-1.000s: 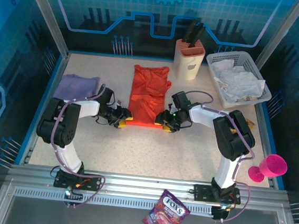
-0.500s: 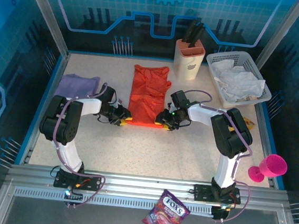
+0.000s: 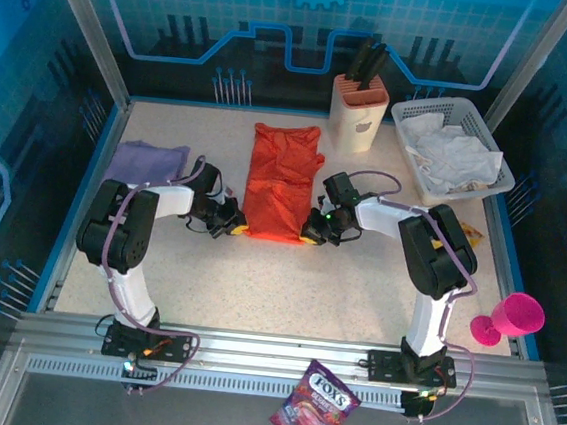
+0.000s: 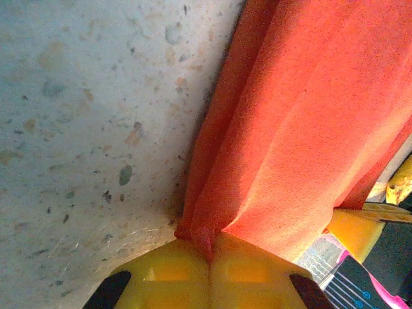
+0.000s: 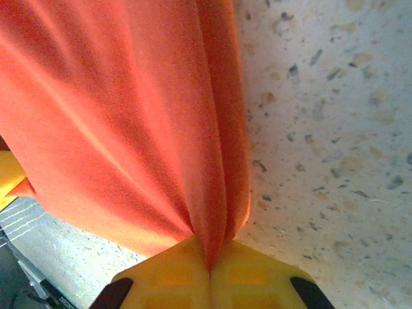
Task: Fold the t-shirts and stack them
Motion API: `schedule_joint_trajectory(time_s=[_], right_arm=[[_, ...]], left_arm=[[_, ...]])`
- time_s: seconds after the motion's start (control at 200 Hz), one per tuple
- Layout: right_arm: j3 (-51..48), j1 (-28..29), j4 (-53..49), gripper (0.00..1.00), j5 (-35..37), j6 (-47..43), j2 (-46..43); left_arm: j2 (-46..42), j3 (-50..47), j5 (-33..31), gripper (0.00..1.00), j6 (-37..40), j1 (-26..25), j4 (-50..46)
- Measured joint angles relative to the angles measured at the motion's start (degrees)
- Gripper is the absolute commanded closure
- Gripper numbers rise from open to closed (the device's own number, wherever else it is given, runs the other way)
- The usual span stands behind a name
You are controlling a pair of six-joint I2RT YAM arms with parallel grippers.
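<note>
While the orange-red t-shirt (image 3: 282, 177) lies lengthwise in the middle of the speckled table (image 3: 277, 282), folded into a narrow strip, its near hem is caught at both ends. The left gripper (image 3: 234, 230) meets the hem's left corner and the right gripper (image 3: 312, 233) meets its right corner, the two arms reaching inward toward each other low over the tabletop.

From above, the grippers' state is hard to read, since each shows as a small yellow tip against the cloth's edge. The wrist cameras settle it. At the left gripper (image 4: 210, 254), the yellow jaws are pressed together with a pinch of the orange-red t-shirt (image 4: 302, 122) gathered between them, the fabric fanning out in creases from that point across the table. The right gripper (image 5: 209, 261) shows the same: jaws clamped on a bunched fold of the shirt (image 5: 129, 116), bare speckled surface to one side.

Only the overhead view takes in the surroundings. The lavender t-shirt (image 3: 145, 164) lies folded at the table's left side, well apart from the orange one. A knife block (image 3: 358, 114) and a white basket (image 3: 404, 134) of pale cloths stand at the far right.
</note>
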Motion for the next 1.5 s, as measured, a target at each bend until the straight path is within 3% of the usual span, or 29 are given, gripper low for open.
schedule_joint_trajectory(time_s=[0.31,0.705,1.236,1.501], right_arm=[[-2.49,-0.02,0.74,1.00,0.24,-2.23,-3.17],[-10.27,0.09,2.75,1.00,-0.09,-6.67,-10.84],[-22.53,7.91,-0.76,1.00,3.43,-7.26,-25.05],[-23.39,11.98,-4.44,1.00,4.92,-4.13,-29.00]], left_arm=[[-2.89,-0.55,-1.31,1.00,0.48,-2.05,-1.31],[-13.18,-9.64,-3.45,1.00,-0.66,-5.25,-1.31],[-36.72,-26.01,-10.43,1.00,-12.15,-15.85,-3.04],[-46.69,-27.39,-12.48,1.00,-16.98,-18.14,-9.16]])
